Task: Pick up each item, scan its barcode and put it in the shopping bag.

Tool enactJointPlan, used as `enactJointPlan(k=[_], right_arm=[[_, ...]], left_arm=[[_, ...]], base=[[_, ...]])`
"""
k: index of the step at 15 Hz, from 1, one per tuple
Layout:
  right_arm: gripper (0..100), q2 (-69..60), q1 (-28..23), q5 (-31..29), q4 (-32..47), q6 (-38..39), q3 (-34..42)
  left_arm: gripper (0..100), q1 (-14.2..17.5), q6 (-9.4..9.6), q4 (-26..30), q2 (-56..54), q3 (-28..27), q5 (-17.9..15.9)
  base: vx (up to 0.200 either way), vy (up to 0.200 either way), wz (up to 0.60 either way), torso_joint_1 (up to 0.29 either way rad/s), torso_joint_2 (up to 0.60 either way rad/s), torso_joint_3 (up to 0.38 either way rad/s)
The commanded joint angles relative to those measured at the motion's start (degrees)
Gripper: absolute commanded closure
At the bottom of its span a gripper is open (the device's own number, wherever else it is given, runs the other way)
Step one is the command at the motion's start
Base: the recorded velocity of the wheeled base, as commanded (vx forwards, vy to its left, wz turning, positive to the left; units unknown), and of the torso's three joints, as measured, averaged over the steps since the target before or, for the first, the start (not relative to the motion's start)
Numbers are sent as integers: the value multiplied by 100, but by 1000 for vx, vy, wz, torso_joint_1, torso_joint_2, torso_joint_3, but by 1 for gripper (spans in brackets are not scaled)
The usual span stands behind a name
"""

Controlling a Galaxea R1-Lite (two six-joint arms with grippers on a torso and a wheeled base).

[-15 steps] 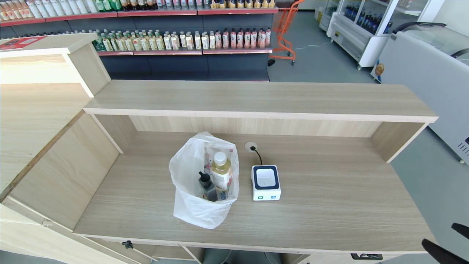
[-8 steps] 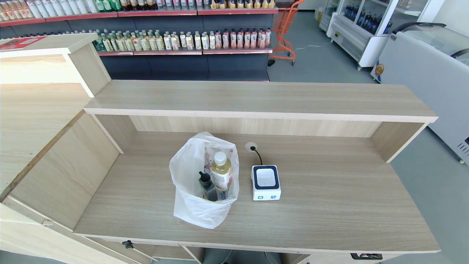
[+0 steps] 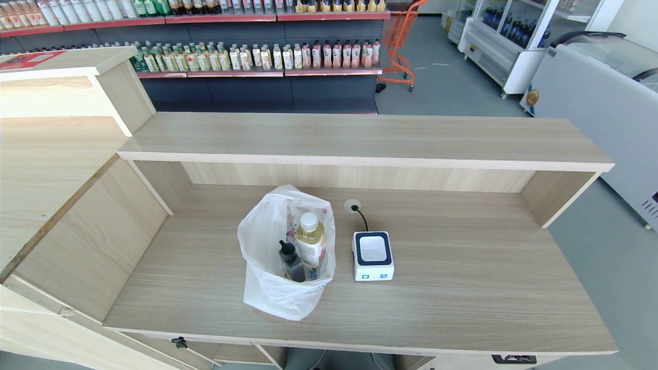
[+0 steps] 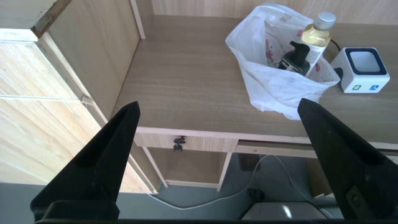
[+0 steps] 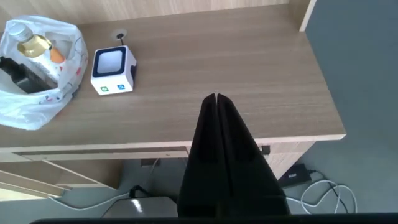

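A white plastic shopping bag (image 3: 277,288) stands open on the wooden counter (image 3: 462,288). Inside it are a pale yellow drink bottle (image 3: 310,239) with a white cap, a dark bottle (image 3: 291,261) and a red-and-white packet (image 3: 291,222). The white barcode scanner (image 3: 372,255) sits just right of the bag. My left gripper (image 4: 217,104) is open, held back from the counter's front edge on the bag's (image 4: 273,81) side, with nothing between its fingers. My right gripper (image 5: 216,97) is shut and empty, off the front edge to the right of the scanner (image 5: 112,70).
A raised shelf (image 3: 360,139) runs along the back of the counter, and a wooden side wall (image 3: 92,241) closes its left end. The scanner's cable (image 3: 361,217) runs into a hole behind it. Store shelves and freezers stand beyond.
The right gripper's dark fingers showed at the head view's lower right corner a second ago and have since drawn back out of that view. The bag and scanner have not moved.
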Motion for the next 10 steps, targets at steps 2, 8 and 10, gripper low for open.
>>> enactJointPlan(k=[2,8,10], right_arm=[[100,33,0,3,-6,3,0],[100,33,0,-6,3,3,0],[100,33,0,-6,-6,3,0]], left_arm=[[0,1,0,0,9,0,0],[0,1,0,0,79,0,0],[0,1,26,0,0,0,0]], base=[[0,0,0,0,0,0],[0,0,0,0,0,0],[0,-200,0,-2,5,7]])
